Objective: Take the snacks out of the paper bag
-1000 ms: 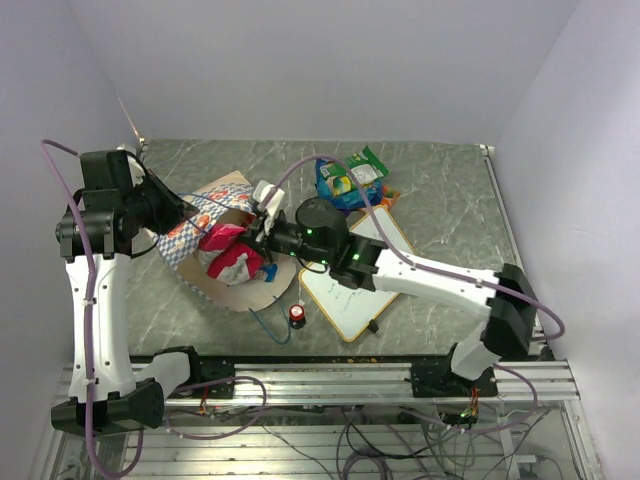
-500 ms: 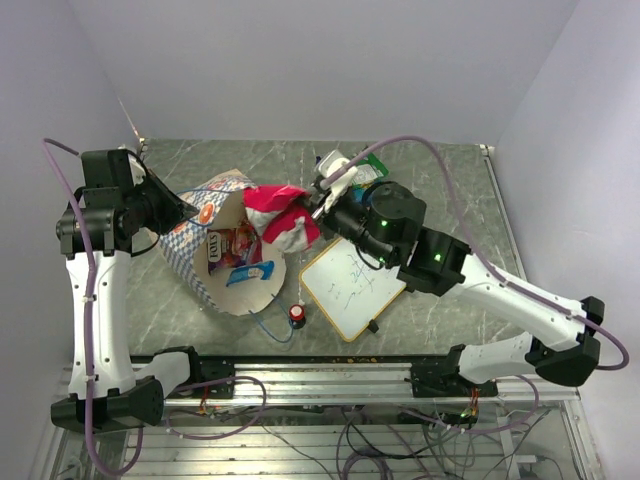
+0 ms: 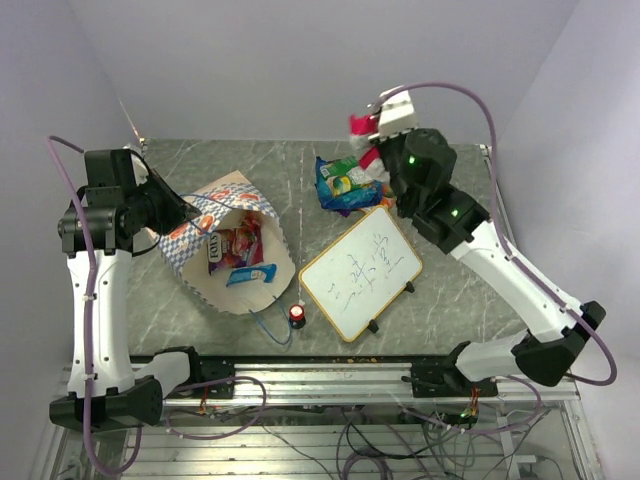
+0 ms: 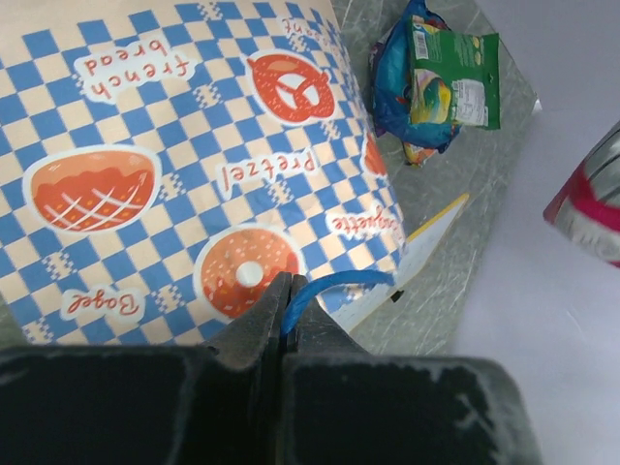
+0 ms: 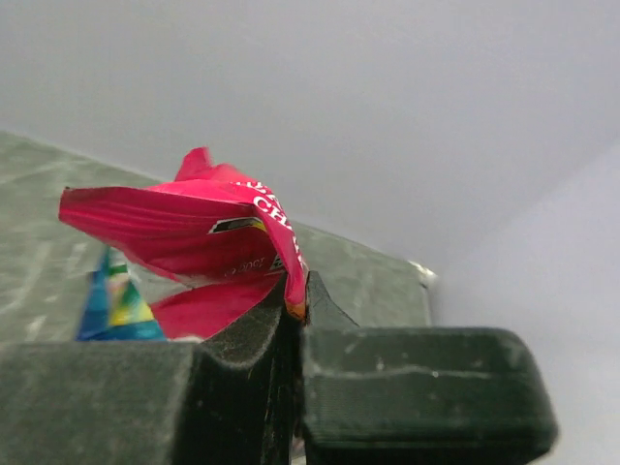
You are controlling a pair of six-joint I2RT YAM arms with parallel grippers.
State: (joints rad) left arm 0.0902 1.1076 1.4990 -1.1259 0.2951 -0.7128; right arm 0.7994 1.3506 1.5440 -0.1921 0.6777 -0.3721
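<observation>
The paper bag lies on its side at the left, its mouth facing the camera. A purple-pink snack and a blue-and-orange snack lie inside. My left gripper is shut on the bag's blue cord handle; its tips are against the checkered wall. My right gripper is shut on a red-pink snack and holds it in the air at the far side; the wrist view shows the packet pinched at the tips. Blue and green snacks lie on the table below it.
A wood-framed whiteboard lies right of the bag. A red-topped black knob stands near the front edge, beside a loose blue cord. The back wall is close behind the right gripper. The blue and green packets show in the left wrist view.
My right gripper has pulled the red-pink snack out of the bag, lifted it and carried it right and back, above the packets on the table. The left gripper has kept its hold.
</observation>
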